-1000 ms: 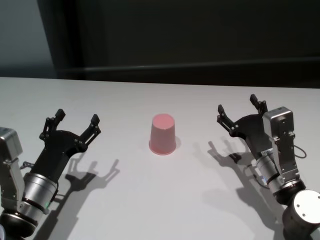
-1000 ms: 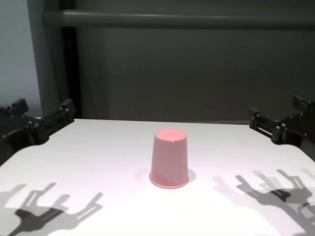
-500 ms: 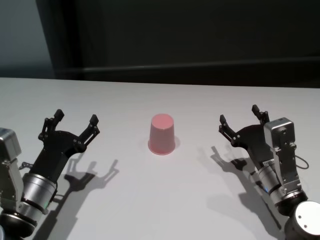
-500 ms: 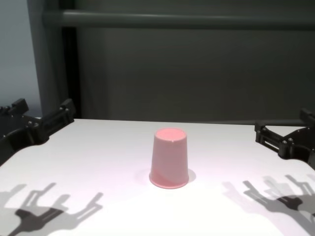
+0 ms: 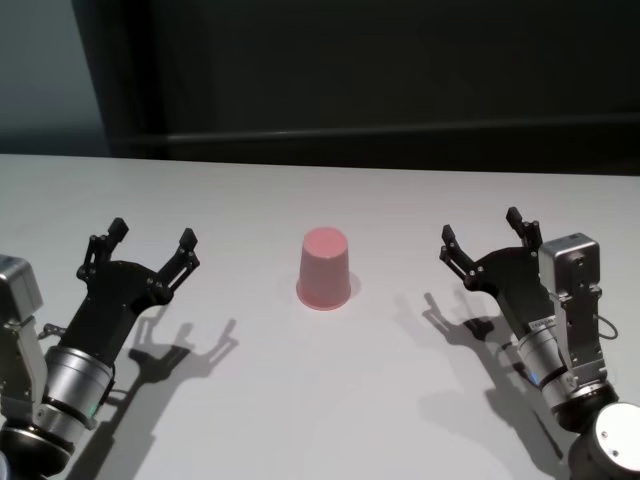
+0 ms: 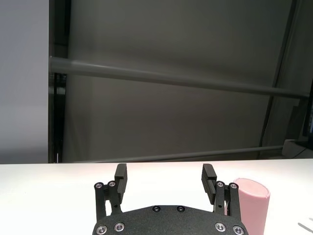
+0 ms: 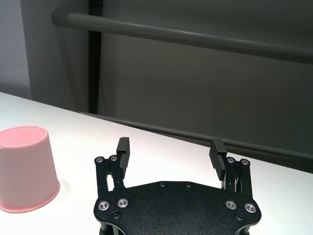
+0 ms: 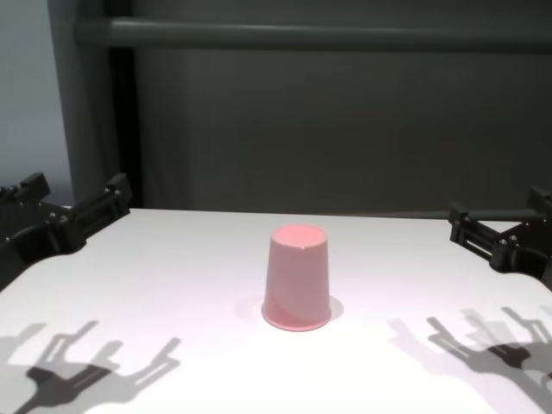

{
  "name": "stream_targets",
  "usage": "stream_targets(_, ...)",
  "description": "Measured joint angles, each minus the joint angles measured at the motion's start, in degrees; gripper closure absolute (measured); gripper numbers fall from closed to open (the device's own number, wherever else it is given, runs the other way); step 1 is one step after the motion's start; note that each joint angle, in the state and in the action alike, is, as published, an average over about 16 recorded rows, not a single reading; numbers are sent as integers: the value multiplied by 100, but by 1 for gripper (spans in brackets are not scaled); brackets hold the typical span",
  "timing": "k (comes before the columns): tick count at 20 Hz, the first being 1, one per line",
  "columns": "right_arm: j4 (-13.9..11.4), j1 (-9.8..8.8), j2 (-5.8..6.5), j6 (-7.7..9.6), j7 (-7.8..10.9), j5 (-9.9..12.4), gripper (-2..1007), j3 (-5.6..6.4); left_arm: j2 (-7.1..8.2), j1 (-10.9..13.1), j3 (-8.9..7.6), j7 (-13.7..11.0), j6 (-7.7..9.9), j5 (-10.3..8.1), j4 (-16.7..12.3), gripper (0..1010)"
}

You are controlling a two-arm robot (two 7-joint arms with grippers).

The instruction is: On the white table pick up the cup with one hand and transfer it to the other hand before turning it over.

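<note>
The pink cup (image 5: 325, 268) stands upside down, rim on the white table (image 5: 330, 400), near the table's middle; it also shows in the chest view (image 8: 297, 278), the left wrist view (image 6: 251, 204) and the right wrist view (image 7: 27, 168). My left gripper (image 5: 150, 243) is open and empty, left of the cup and well apart from it. My right gripper (image 5: 482, 235) is open and empty, right of the cup and well apart from it. Both hover well above the table.
A dark wall with a horizontal rail (image 8: 328, 36) stands behind the table's far edge. The grippers cast shadows on the table (image 8: 86, 366) near the front.
My right gripper has drawn back to the right, a little away from the cup. The left arm and the cup have not moved.
</note>
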Motion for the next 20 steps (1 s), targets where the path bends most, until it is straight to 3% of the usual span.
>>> stream_targets(20, 15, 20, 4, -14, -26, -4, 3, -17, 0, 0, 0, 0, 0, 0, 0, 9)
